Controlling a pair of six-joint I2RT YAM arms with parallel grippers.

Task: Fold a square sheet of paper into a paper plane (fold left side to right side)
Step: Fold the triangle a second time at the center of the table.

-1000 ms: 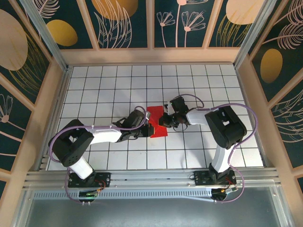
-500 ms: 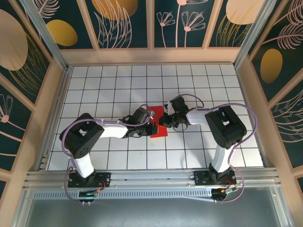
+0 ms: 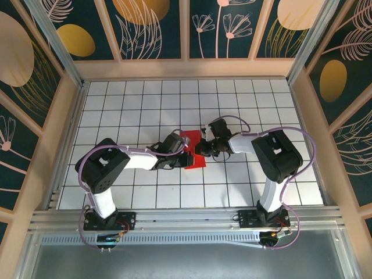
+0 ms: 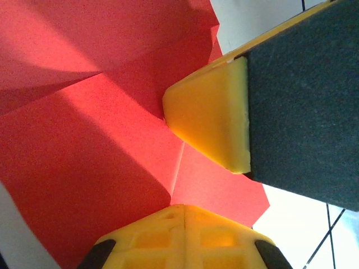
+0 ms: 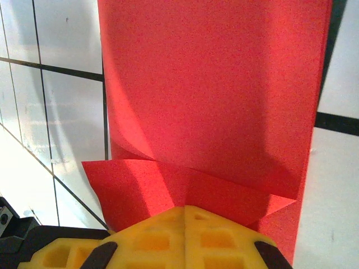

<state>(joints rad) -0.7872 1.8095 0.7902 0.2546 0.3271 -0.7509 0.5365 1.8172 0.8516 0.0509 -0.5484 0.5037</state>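
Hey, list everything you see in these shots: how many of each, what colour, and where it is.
thin red paper sheet: one, bright red, partly folded, mid-table between the two pincers.
white grid-tiled table: one, white with dark lines, under the paper.
patterned wall panels: several, dark teal with gold and pink plant shapes, along the far and side edges.
grey metal rail: one, silver, across the near edge.
left arm: one, black and white with a purple cable, reaching in from the near left.
right arm: one, same colours, reaching in from the near right.
left pincer: one, yellow, shut, tip on the paper.
right pincer: one, yellow, shut, tip on the paper.
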